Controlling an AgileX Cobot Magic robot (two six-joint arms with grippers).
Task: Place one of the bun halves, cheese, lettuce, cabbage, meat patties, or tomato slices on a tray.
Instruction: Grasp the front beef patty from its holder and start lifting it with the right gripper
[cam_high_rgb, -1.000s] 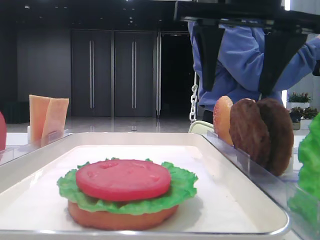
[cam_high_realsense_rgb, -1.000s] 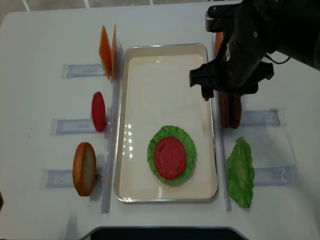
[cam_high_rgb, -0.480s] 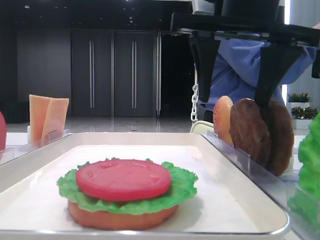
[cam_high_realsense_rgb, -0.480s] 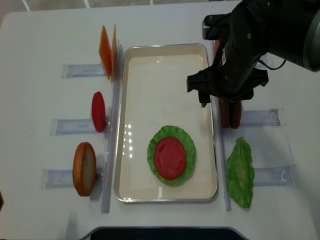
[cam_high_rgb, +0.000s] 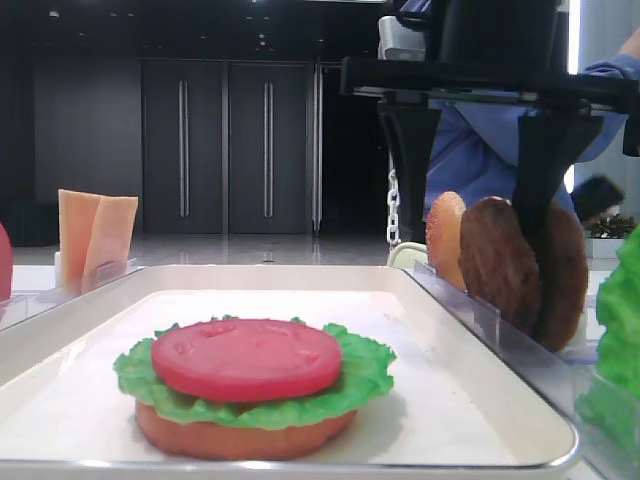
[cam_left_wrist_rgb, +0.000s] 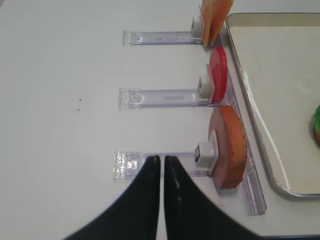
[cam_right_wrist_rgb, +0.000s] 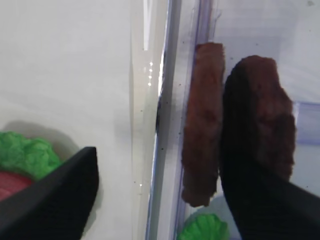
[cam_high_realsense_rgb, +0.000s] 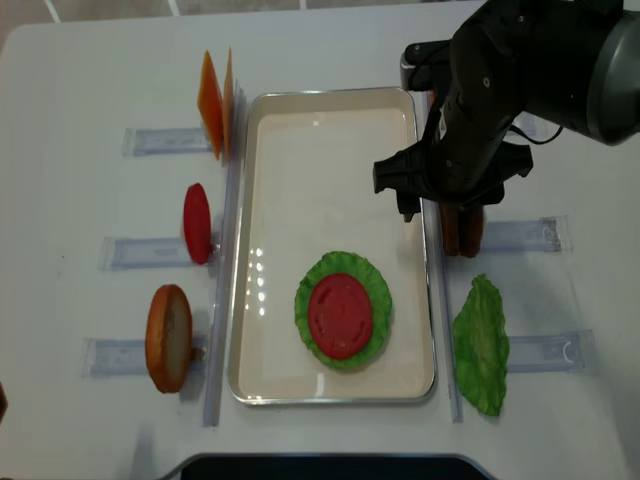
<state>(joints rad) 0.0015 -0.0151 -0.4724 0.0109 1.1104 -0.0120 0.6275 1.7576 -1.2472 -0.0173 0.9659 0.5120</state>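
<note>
Two dark-brown meat patties (cam_high_realsense_rgb: 462, 232) stand on edge in a clear holder right of the white tray (cam_high_realsense_rgb: 330, 95). My right gripper (cam_high_realsense_rgb: 440, 208) hangs open over them. One finger is over the tray side; the other sits between the near patty (cam_right_wrist_rgb: 202, 125) and the far patty (cam_right_wrist_rgb: 272, 115). The jaws do not press the near patty (cam_high_rgb: 495, 265). On the tray lies a stack: bun half (cam_high_rgb: 240, 440), lettuce (cam_high_realsense_rgb: 375, 290), tomato slice (cam_high_realsense_rgb: 340, 315). My left gripper (cam_left_wrist_rgb: 162, 161) is shut and empty, over the table left of a bun half (cam_left_wrist_rgb: 230, 145).
Left of the tray, clear holders carry cheese slices (cam_high_realsense_rgb: 215, 95), a tomato slice (cam_high_realsense_rgb: 197, 222) and a bun half (cam_high_realsense_rgb: 168, 337). A loose lettuce leaf (cam_high_realsense_rgb: 480, 345) lies right of the tray. Another bun half (cam_high_rgb: 443, 240) stands behind the patties. A person in blue stands beyond the table.
My right gripper has come down, so its fingers now reach beside the near patty. The left gripper and the food have not moved.
</note>
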